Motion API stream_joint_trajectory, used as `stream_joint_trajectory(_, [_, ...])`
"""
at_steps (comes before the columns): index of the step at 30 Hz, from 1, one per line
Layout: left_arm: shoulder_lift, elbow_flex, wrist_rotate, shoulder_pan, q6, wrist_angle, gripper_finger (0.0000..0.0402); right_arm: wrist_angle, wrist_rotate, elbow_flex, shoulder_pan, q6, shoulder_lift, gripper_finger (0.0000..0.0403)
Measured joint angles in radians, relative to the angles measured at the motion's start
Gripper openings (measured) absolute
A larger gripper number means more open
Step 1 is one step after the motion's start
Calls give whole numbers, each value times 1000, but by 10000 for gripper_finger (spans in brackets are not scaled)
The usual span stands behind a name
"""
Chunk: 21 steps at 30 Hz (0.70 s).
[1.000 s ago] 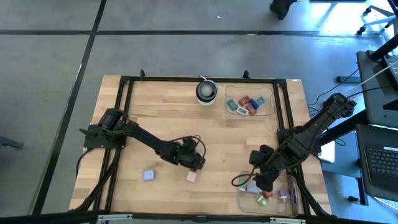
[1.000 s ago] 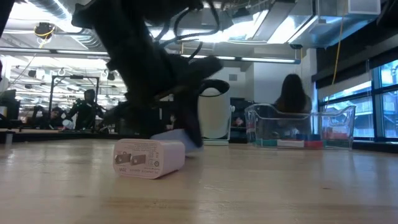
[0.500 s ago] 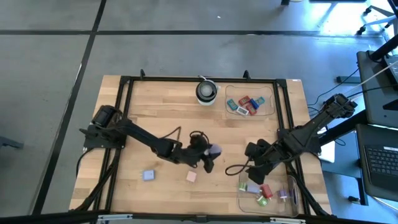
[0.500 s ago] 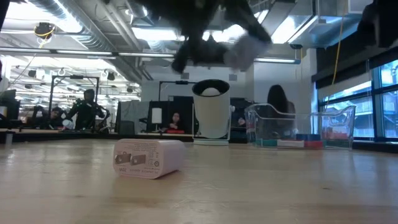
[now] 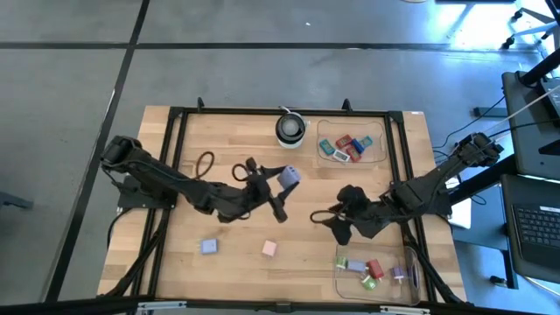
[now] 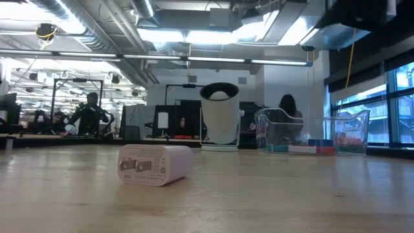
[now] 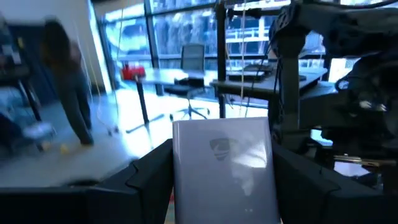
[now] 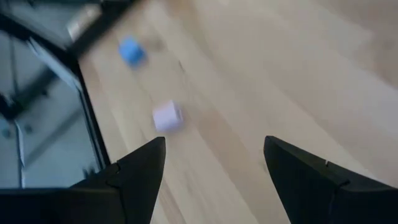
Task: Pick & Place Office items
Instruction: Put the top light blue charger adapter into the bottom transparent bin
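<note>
Above the wooden table (image 5: 227, 140), left jaws (image 5: 282, 182) clamp a lilac block (image 5: 290, 177); right jaws (image 5: 338, 224) gape empty.

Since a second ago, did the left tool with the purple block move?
Yes. The left tool, shut on the lilac block, has risen off the table and moved toward the far clear tray, away from the pink block.

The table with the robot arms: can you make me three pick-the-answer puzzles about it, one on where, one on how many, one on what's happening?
1. Where is the lilac block?
A. in the left gripper
B. in a tray
C. on the floor

2. How many loose blocks lie on the wooden table?
A. none
B. two
C. five

3. The right gripper is:
A. shut on a block
B. open, holding nothing
C. inside a tray

Answers: 1 A, the left wrist view shows it clamped; 2 B, a blue block and a pink block; 3 B, fingers apart over bare wood.
</note>
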State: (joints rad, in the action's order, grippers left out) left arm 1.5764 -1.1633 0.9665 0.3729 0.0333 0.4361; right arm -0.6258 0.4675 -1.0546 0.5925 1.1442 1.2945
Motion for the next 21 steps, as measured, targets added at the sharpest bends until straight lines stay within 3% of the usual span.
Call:
stream_joint_trajectory(8, [-23,0,-12,0,390,-14,220,205,104,0,-81,-10,-20,276])
stream_joint_trajectory(16, [-20,0,-10,-2,562,-127,221,243,241,0,-182,-24,-81,276])
stream_joint_trajectory(21, [-20,0,-28,-23,599,-190,221,323,239,0,-226,-75,-79,276])
